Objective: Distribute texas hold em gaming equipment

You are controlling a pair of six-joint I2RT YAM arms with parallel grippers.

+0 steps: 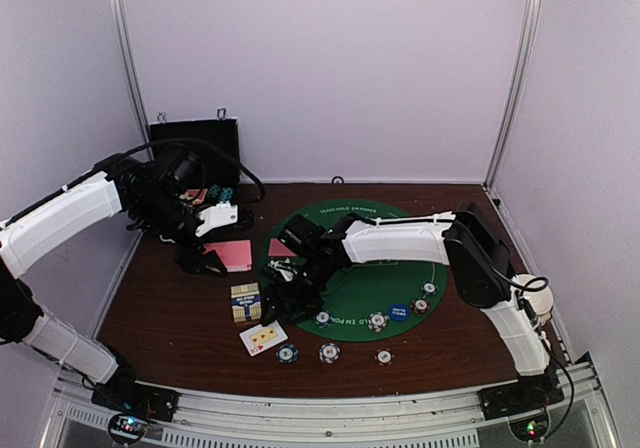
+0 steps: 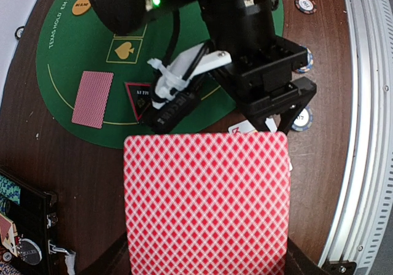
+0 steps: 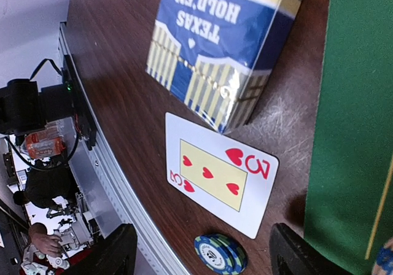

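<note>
Left gripper [image 1: 213, 260] clenched on a pink-backed deck [image 2: 206, 201], pinched across its width and held back-up and level above the table [image 1: 170, 318], left of the green mat [image 1: 400, 268], toward the far-left corner. The fingers are mostly hidden under the deck in the left wrist view.

Right gripper [image 1: 283, 296] released, jaws spread and holding nothing. It hangs low over the bare wood at the mat's left rim, pointing toward the near edge.

Below it:
- card box [image 3: 227, 48], blue and yellow, on the wood beside the mat
- three of hearts [image 3: 218, 174] face up, one corner tucked against the box on its near-edge side
- teal chip [image 3: 220, 253] just past the three, toward the near edge and apart from it

More chips [image 1: 329, 352] are strung along the near side, some on the wood and some on the mat's rim. The blue button [image 1: 399, 311] is on the mat near them.

A second card [image 2: 92, 99] lies face down on the mat with the triangle marker [image 2: 138, 97] beside it. The orange button [image 2: 81, 6] sits by the mat's lettering.

Black case [image 1: 195, 143] stands open at the far-left corner.
</note>
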